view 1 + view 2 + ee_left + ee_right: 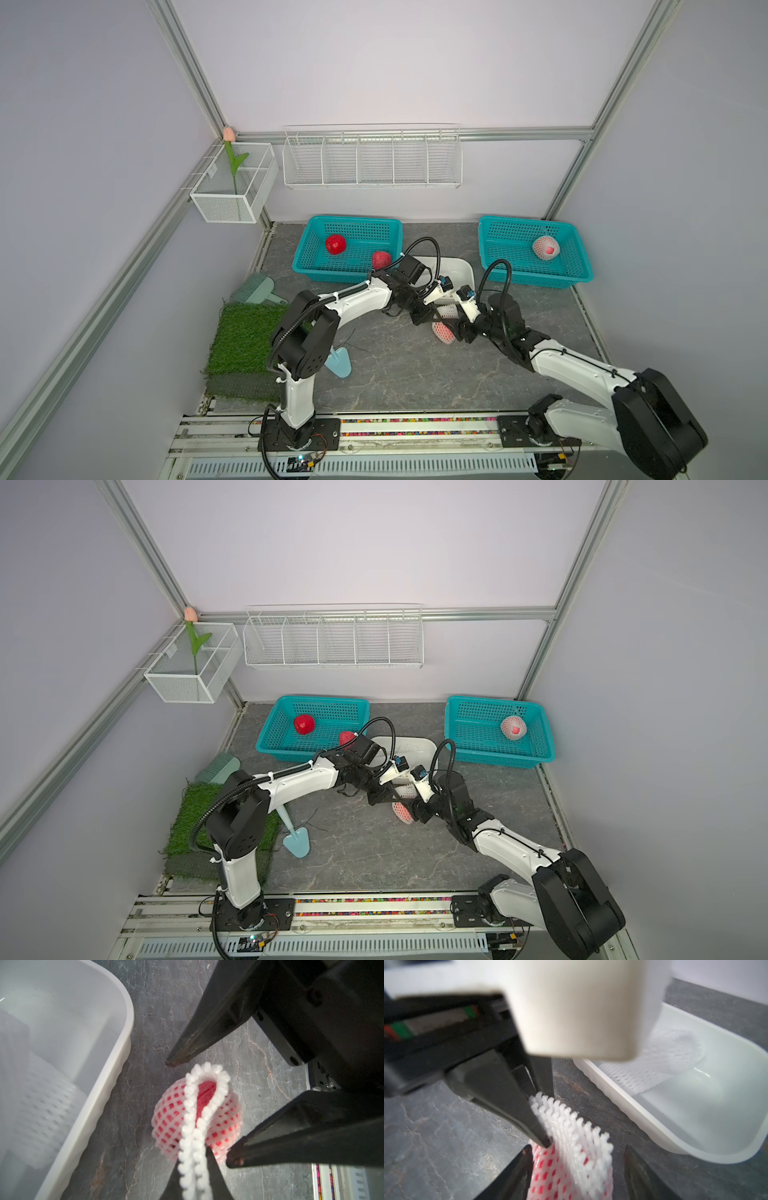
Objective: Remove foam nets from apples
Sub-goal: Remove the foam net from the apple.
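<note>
On the grey table, close to the white tub, lies an apple [442,332] [403,812] inside a foam net [220,1126] [571,1167]. My left gripper [193,1165] [432,318] is shut on the net's stretched rim [550,1109]. My right gripper [577,1147] [455,328] is open, one finger on each side of the netted apple. Two bare apples, one deep red [336,244] and one pinkish [381,259], lie in the left teal basket [316,272]. Another netted apple [545,248] lies in the right teal basket [498,266].
The white tub [467,270] [116,1076] holds loose foam nets [654,1064] right behind the grippers. A green turf mat [245,336], a dustpan [255,289] and a light blue scoop [338,363] lie at the left. Wire racks [372,160] hang on the back wall.
</note>
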{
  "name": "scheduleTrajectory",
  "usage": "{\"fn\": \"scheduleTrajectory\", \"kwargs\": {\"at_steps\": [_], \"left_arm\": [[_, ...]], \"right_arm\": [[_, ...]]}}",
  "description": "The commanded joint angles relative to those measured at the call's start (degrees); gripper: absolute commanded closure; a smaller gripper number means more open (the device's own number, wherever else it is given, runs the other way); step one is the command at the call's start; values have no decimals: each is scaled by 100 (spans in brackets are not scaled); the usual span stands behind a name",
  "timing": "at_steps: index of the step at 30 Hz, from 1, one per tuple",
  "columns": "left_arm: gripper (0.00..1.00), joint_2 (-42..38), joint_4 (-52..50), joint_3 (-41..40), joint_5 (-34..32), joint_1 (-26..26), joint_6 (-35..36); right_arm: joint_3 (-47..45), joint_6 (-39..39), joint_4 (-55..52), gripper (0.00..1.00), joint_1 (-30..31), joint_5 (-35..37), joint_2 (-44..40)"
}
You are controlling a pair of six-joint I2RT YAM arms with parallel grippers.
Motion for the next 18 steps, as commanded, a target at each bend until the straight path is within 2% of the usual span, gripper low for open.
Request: {"fn": "scheduleTrajectory", "kwargs": {"at_steps": [1, 4, 10, 18], "left_arm": [[86, -289, 136, -147, -202, -11, 68], [87, -465, 264, -283, -409, -7, 51], [87, -798, 481, -451, -720, -12, 7], [87, -854, 412, -516, -859, -102, 62]], "right_arm": [[43, 109, -135, 20, -28, 70, -268], [47, 67, -297, 11, -41, -67, -491], [102, 128, -520, 7, -26, -328, -261], [68, 13, 238, 6, 25, -339, 198]]}}
